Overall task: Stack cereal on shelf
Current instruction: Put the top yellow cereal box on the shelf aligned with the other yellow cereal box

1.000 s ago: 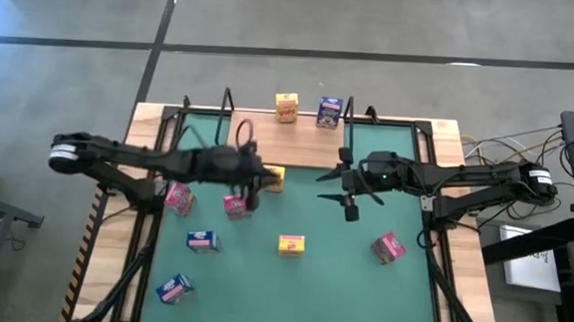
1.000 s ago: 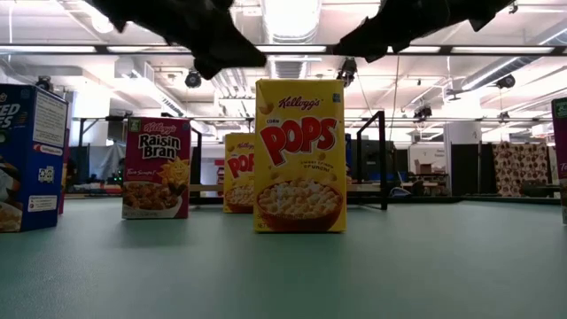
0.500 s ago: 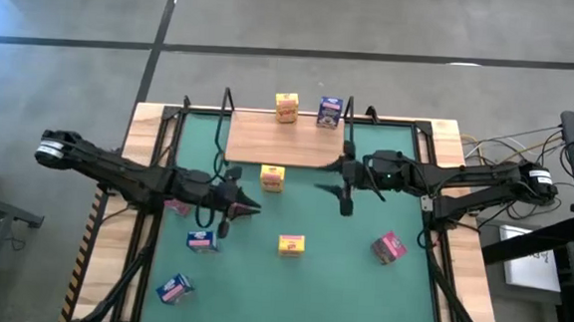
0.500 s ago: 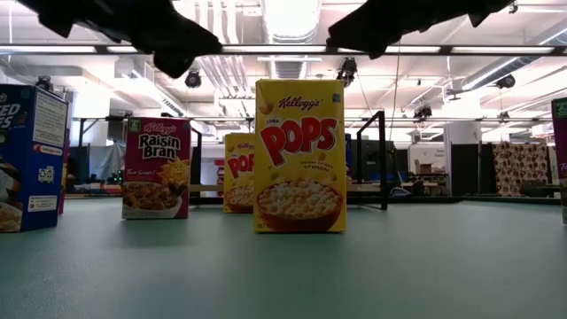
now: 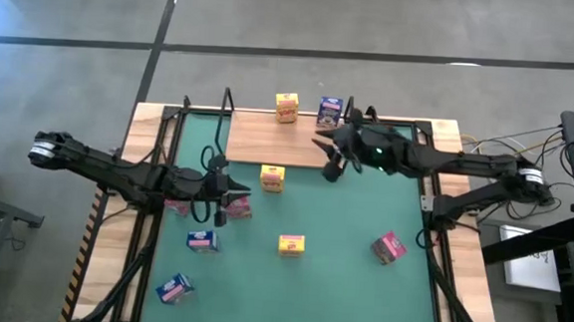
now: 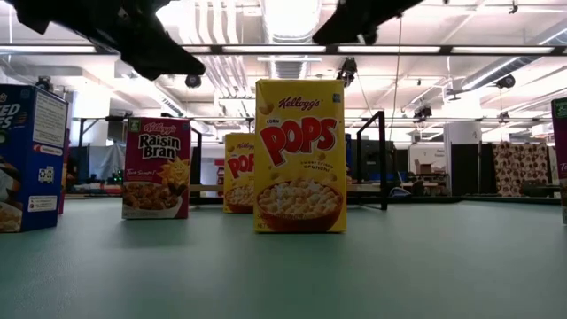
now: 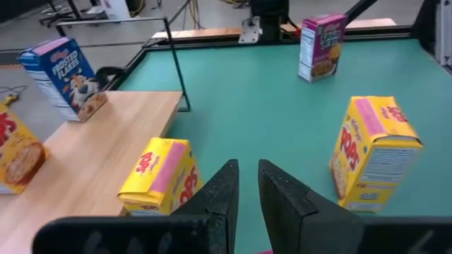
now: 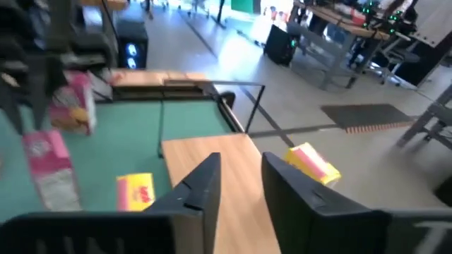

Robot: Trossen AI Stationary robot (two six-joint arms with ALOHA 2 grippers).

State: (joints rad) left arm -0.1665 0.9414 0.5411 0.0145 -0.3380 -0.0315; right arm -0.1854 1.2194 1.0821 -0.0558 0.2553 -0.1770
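The light-wood shelf (image 5: 268, 140) lies at the mat's far edge, with a yellow box (image 5: 286, 107) and a blue box (image 5: 330, 112) standing on its far edge. Another yellow box (image 5: 272, 177) stands on the mat by the shelf's near edge. Two pink boxes (image 5: 236, 208) (image 5: 177, 204), a blue box (image 5: 202, 240), a yellow box (image 5: 292, 244), a pink box (image 5: 389, 247) and a blue box (image 5: 174, 288) stand on the mat. My left gripper (image 7: 247, 169) hovers by the pink boxes (image 5: 223, 199), narrowly open and empty. My right gripper (image 8: 241, 166) hovers over the shelf's near right corner (image 5: 329, 164), open and empty.
Black wire brackets (image 5: 226, 102) (image 5: 370, 114) stand at the shelf's two ends. The green mat (image 5: 359, 285) has bare room at its near right. Wooden table borders (image 5: 459, 291) run beside the mat. In the low view the yellow box (image 6: 299, 155) stands nearest the camera.
My left gripper has drawn back toward the table's left edge, away from the yellow box by the shelf, and now hovers by the pink boxes. My right gripper has gone toward the far edge and a little left, to the shelf's right end. No box has moved.
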